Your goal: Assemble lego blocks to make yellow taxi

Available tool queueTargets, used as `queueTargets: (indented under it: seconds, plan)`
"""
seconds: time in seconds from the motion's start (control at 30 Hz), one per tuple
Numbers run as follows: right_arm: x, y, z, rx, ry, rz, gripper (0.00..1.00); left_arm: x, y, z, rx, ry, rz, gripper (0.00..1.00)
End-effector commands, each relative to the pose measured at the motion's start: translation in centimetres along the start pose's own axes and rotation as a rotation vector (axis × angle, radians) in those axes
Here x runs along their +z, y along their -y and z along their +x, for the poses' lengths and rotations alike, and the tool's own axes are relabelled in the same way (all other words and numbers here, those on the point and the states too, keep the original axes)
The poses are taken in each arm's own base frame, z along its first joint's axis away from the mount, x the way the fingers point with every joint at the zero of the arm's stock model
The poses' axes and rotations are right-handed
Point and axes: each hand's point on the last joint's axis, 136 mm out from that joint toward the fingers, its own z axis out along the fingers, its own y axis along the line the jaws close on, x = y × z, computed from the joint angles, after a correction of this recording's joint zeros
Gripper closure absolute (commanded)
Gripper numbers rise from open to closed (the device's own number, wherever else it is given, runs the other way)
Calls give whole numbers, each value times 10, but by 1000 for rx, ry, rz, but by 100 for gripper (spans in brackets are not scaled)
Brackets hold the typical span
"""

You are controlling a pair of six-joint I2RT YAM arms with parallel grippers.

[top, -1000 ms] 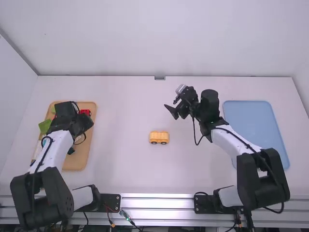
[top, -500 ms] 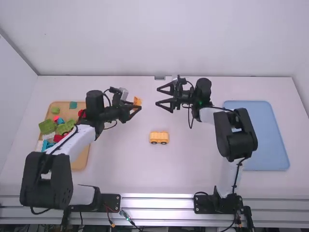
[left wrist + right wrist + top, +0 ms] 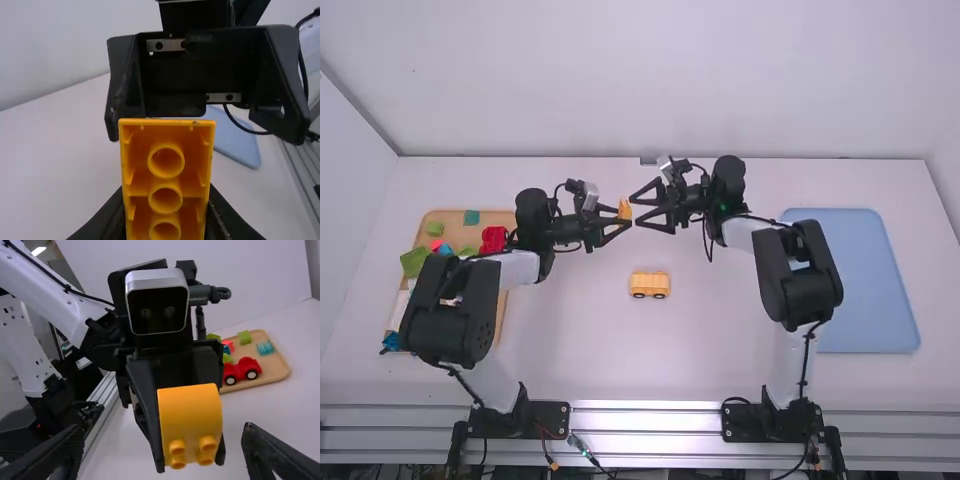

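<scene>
Probably to hand it over, the left gripper pinches the studded yellow-orange plastic block before the right gripper, spread wide and empty, the yellow wheeled plastic car standing on the white table, nearside of their fingertips.
</scene>
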Motion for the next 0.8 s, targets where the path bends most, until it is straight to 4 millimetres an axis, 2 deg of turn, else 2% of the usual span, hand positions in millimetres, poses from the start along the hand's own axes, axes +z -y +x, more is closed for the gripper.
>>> queueTargets:
  seconds: [0.0, 0.1, 0.27, 0.33, 0.67, 0.77]
  plan:
    - [8, -1, 0, -3, -15, -31, 22, 1, 6, -2, -46, -2, 39, 94]
    - [16, -4, 1, -24, -20, -46, 26, 1, 5, -2, -46, -1, 36, 94]
    - [16, 0, -2, -32, -7, -23, 51, 1, 6, -1, -49, -4, 39, 94]
    - [16, -1, -2, -31, -8, -25, 55, 1, 6, -1, -49, -3, 39, 94]
    - [23, -5, 1, -32, -17, -46, 63, 1, 5, -2, -44, -2, 35, 94]
    - [22, -6, 1, -39, -21, -52, 72, 1, 5, -2, -43, -1, 36, 94]
